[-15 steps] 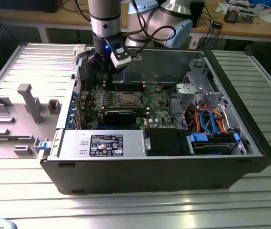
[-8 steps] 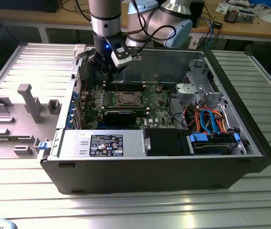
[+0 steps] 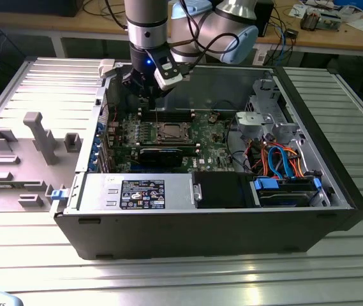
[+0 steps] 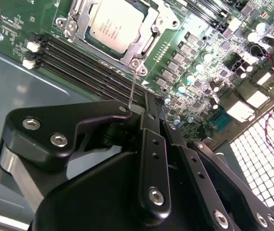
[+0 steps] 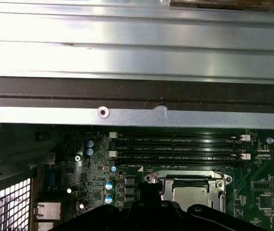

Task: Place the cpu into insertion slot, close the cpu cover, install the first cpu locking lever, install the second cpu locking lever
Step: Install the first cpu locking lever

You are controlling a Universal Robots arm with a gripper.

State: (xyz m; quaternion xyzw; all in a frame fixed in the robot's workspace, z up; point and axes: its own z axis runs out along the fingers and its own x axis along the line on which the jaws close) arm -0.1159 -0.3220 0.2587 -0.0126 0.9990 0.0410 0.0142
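cpu (image 4: pixel 110 24): sitting flat in the slot (image 3: pixel 171 132), mid-board, between the memory slots (image 4: pixel 86 72) and the black card (image 3: pixel 161 155); placing judged done.
cover (image 4: pixel 144 43): lying down around the cpu, framing its pale face; closing judged done.
lever (image 4: pixel 133 85): standing up as a thin wire from the cover's corner nearest the memory slots and running up to the claw; not lying latched, so this step judged not done.
second lever: not being made out with any certainty; judged left to do as well.
claw (image 4: pixel 151 103): hanging just above the memory slots, at the lever's upper end; open or closed not being tellable, nor whether touching the wire.
progress: judged about halfway, two steps done and the two lever steps remaining.
exterior view: taking in the whole case (image 3: pixel 200 229) lying open on the ribbed table (image 3: pixel 168 280), with the arm (image 3: pixel 148 25) standing over the board's half toward the exterior view's left.
second wrist view: giving the raised lever and the seated cpu close up.
first wrist view: looking over the case's rim (image 5: pixel 199 115) onto the memory slots and the cover, the claw's dark body crossing the slot's edge.
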